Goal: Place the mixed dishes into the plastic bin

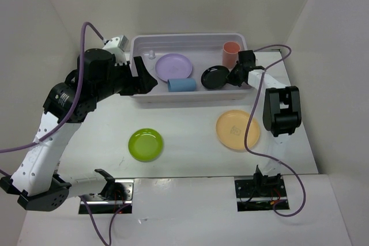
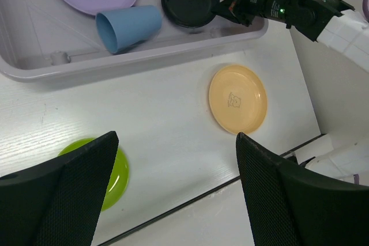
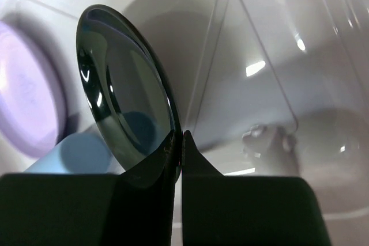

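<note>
Black plate (image 1: pixel 215 77) is inside bin (image 1: pixel 190 40), its rim pinched by right gripper (image 1: pixel 235 76); a thin-edge hold likely suits lowering it flat. Lavender plate (image 1: pixel 174 67), blue cup (image 1: pixel 181 85) and red cup (image 1: pixel 230 53) are already in. Green plate (image 1: pixel 145 144) and orange plate (image 1: pixel 237 129) wait on table (image 1: pixel 190 125). Left gripper (image 1: pixel 145 77), jaws apart and empty, hovers at bin's near wall.
</note>
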Robot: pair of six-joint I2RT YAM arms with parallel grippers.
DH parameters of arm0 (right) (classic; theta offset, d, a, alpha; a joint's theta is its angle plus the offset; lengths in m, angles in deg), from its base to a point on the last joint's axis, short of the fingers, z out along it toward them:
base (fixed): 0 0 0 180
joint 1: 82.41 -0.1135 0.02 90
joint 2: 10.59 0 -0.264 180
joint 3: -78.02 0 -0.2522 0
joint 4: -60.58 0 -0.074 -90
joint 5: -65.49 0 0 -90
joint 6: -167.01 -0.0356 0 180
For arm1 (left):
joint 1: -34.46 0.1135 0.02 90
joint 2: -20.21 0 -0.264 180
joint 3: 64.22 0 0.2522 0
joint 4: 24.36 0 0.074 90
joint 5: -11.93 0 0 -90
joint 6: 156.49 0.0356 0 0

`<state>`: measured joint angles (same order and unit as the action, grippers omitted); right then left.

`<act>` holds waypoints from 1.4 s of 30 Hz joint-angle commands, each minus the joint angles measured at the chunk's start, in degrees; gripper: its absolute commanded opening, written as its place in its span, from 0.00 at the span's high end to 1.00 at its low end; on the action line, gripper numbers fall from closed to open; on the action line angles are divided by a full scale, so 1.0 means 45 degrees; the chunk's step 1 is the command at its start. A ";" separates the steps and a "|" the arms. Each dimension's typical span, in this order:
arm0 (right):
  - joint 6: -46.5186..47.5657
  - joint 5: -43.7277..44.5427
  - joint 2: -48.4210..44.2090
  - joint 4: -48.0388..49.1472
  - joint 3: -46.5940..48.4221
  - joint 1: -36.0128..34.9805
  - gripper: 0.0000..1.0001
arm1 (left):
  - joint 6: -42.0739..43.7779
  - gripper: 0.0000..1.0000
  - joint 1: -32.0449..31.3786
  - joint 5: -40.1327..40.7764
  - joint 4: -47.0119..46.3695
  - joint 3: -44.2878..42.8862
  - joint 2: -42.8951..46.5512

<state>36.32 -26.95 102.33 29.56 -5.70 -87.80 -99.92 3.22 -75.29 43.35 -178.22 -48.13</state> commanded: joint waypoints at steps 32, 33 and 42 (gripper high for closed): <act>0.0799 0.1616 -0.5854 -0.1557 0.0750 -0.5515 0.17 | -0.0287 0.11 0.0088 0.0963 -0.0077 0.0207 0.0753; 0.0683 0.1268 -0.6204 -0.1556 0.0357 -0.6701 0.17 | -0.0286 0.11 0.0088 0.0731 -0.0076 0.0207 0.0636; -0.1855 -0.0201 -0.7770 0.2132 -0.5503 -1.0850 0.26 | -0.0716 0.11 0.0088 0.0435 -0.0408 0.1436 0.1494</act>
<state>32.82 -25.79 67.65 32.30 -25.83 -133.48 -101.60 3.31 -72.49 43.37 -172.10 -43.89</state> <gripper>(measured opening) 0.752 0.893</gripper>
